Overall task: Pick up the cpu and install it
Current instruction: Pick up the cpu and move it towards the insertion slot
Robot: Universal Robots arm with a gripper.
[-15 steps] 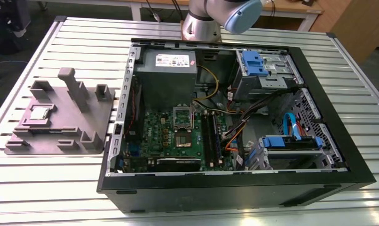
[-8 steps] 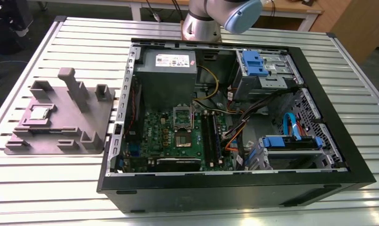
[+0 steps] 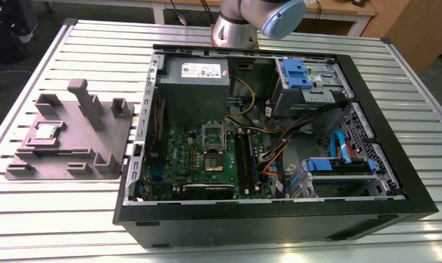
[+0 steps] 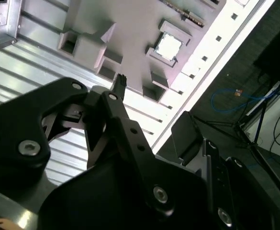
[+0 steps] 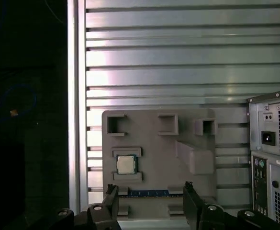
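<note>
Silvery cpu (image 5: 126, 164) on tray (image 5: 155, 143), end effector (image 5: 150, 190) cropped

You have one table (image 3: 60, 219); one open computer case (image 3: 279, 219) stands on it; beside the case, on the exterior view's left, lies one grey holder tray (image 3: 82, 148); that tray carries one cpu (image 3: 45, 131); inside the case you can count one green motherboard (image 3: 181, 150), one silver socket frame (image 3: 214, 143), one grey power supply box (image 3: 195, 90) and two blue drive brackets (image 3: 298, 74), the second (image 3: 339, 165) nearer the case's front wall; beyond the case's far wall rises one arm (image 3: 239, 27); in the first wrist view you see one gripper (image 5: 150, 188) with two fingers (image 5: 112, 201).
</note>
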